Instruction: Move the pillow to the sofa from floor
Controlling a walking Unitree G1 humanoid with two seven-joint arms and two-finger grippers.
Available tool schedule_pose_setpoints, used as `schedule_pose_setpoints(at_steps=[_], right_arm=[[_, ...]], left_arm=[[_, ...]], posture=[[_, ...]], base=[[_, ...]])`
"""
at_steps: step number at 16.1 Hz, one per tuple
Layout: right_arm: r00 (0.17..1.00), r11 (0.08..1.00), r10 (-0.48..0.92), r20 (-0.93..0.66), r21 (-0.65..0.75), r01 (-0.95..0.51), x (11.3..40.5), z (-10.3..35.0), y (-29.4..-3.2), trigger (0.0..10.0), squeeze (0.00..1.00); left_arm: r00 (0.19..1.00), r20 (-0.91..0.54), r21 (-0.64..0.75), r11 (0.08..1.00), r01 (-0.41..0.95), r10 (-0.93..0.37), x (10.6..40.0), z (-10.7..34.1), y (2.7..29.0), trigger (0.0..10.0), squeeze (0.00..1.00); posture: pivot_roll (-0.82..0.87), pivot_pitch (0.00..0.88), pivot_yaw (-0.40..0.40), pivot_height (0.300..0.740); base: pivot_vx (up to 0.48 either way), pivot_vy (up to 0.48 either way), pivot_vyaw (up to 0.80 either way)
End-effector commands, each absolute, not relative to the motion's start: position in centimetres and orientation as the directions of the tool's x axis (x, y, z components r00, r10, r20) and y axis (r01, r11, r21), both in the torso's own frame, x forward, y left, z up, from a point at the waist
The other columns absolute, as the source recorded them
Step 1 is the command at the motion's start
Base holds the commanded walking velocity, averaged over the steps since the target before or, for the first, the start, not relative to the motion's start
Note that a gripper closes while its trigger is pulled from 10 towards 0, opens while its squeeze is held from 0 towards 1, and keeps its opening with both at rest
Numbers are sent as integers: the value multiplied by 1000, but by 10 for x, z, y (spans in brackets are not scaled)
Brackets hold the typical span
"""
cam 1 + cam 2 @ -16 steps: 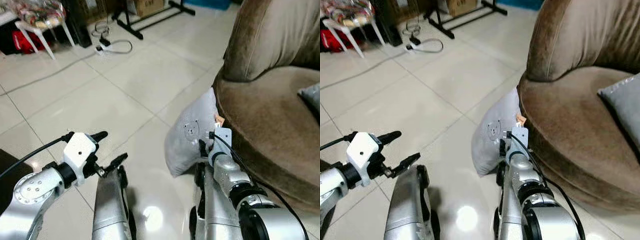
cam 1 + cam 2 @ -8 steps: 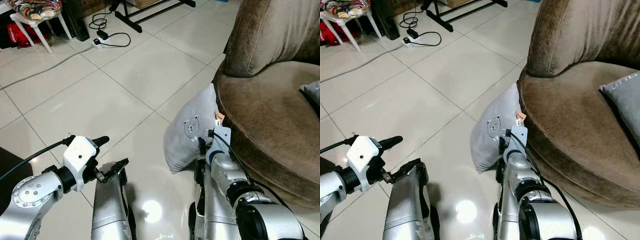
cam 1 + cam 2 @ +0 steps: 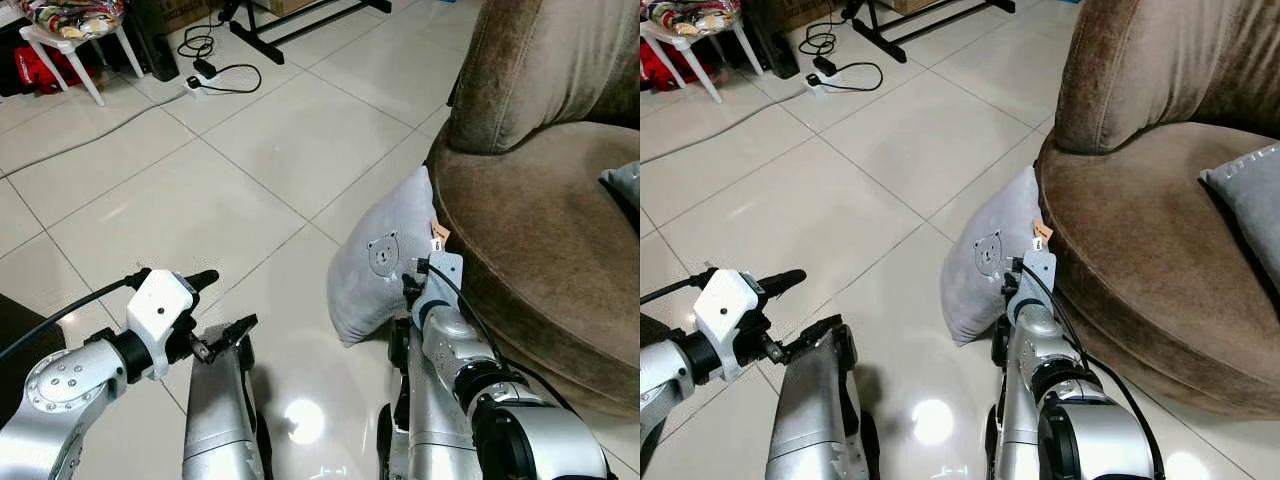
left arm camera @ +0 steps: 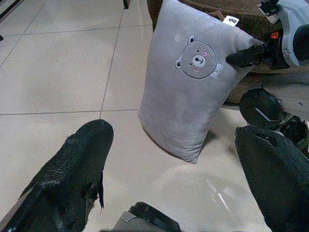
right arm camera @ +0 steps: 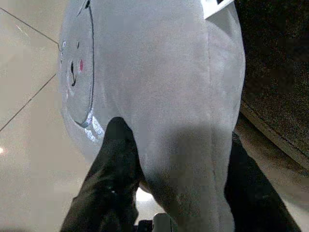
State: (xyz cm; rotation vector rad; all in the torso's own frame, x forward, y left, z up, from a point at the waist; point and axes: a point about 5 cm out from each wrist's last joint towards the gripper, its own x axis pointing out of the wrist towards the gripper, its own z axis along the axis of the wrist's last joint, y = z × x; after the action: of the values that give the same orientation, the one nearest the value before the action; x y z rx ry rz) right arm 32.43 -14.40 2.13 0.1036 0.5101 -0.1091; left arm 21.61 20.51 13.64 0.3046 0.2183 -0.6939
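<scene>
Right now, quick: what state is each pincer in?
Left pincer: open, holding nothing, aimed at the grey pillow from a distance.
Right pincer: fingers on either side of the pillow's edge, gripping it beside the brown sofa.

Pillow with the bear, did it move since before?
No. The pillow leans against the brown sofa at the same spot; just the camera shifted.

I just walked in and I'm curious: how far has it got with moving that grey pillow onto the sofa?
Early stage. The pillow stands on the floor, leaning against the sofa. The right gripper has its fingers on either side of the pillow's edge; the left gripper hangs open nearby. Lifting and placing it on the seat remain.
</scene>
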Motion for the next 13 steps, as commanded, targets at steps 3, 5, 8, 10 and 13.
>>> schedule_pose_setpoints(at_steps=[3, 5, 8, 10, 13], right_arm=[[868, 993, -56, -494, 65, 101, 325, 22, -140, 0, 0], [870, 994, -44, -492, 66, 87, 326, 23, -138, 0, 0], [873, 995, -26, -487, 70, 69, 327, 24, -135, 0, 0], [875, 996, -4, -484, 79, 48, 328, 25, -130, 0, 0], [875, 993, 100, -474, 98, -60, 324, 22, -114, 0, 0]], left_arm=[[733, -322, 199, 714, 671, -599, 217, 129, 204, 10000, 0], [723, -327, 192, 707, 681, -608, 218, 127, 202, 10000, 0], [716, -324, 186, 700, 689, -618, 220, 125, 199, 10000, 0], [705, -324, 175, 693, 700, -630, 222, 123, 198, 10000, 0], [695, -330, 152, 690, 707, -639, 225, 117, 196, 10000, 0]], posture=[[127, 161, 29, 466], [125, 146, 26, 466], [119, 116, 21, 466], [110, 81, 20, 466], [87, 0, 25, 466]], base=[[0, 0, 0], [0, 0, 0], [0, 0, 0], [0, 0, 0], [0, 0, 0]])
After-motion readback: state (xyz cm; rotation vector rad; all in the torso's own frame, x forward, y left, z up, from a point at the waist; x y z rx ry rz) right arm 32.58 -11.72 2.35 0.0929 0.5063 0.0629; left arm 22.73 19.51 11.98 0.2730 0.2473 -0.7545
